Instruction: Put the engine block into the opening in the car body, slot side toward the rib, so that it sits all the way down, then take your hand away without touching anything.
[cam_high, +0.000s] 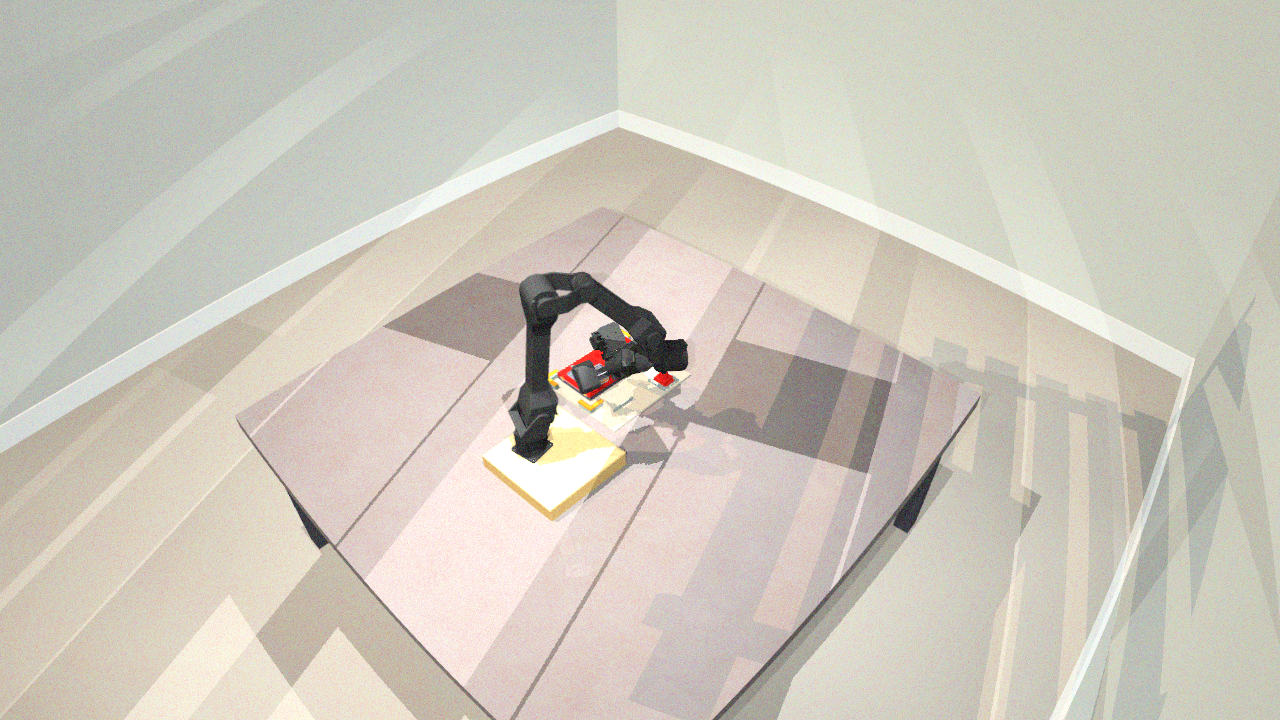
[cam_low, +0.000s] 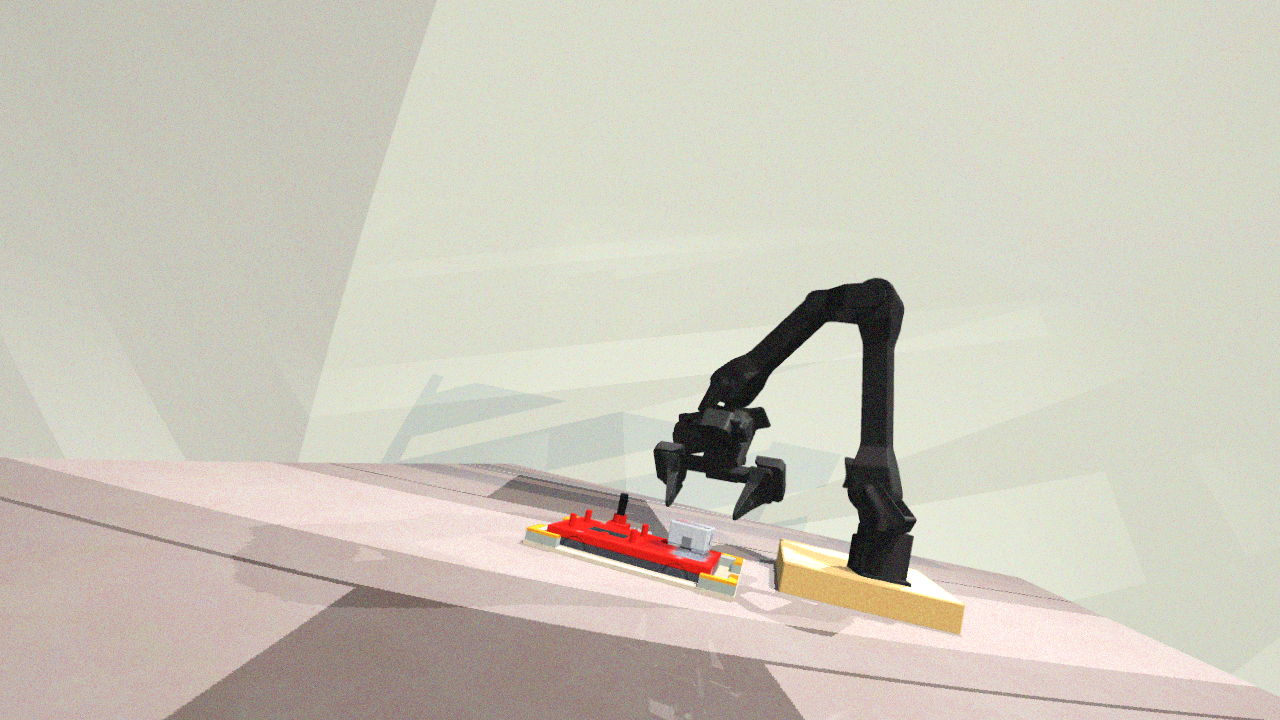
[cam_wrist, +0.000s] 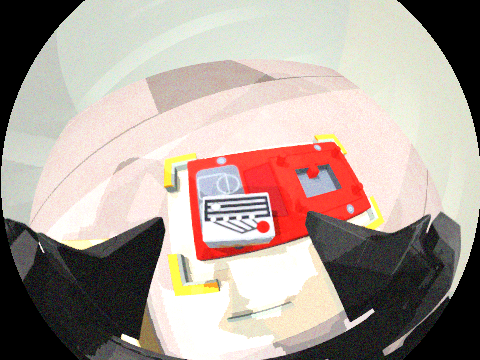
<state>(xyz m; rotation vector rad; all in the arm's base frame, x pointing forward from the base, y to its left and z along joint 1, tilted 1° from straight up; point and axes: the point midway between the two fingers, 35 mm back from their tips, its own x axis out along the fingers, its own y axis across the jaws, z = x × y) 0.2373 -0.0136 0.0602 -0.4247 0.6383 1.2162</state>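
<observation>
The red car body (cam_high: 577, 362) (cam_low: 611, 540) (cam_wrist: 290, 225) lies between yellow corner brackets. The white engine block (cam_low: 691, 537) (cam_wrist: 237, 215) rests tilted on it at the end nearer the arm's base, its striped face with a red dot showing in the wrist view. It covers only part of the grey opening (cam_wrist: 220, 180), whose far part shows beyond it. In the exterior view a notched face of the block shows above the body. My gripper (cam_low: 702, 511) (cam_wrist: 236, 223) is open and empty, its fingertips above the block on either side. The block's lower contact is hidden.
The pale board (cam_high: 617, 416) (cam_low: 626, 565) under the car carries brackets (cam_wrist: 175, 272) and a thin grey strip (cam_wrist: 260, 311). A red part (cam_high: 663, 380) with a black post (cam_low: 622, 503) stands on its far side. The arm's yellow base block (cam_high: 554, 501) (cam_low: 868, 595) is close by.
</observation>
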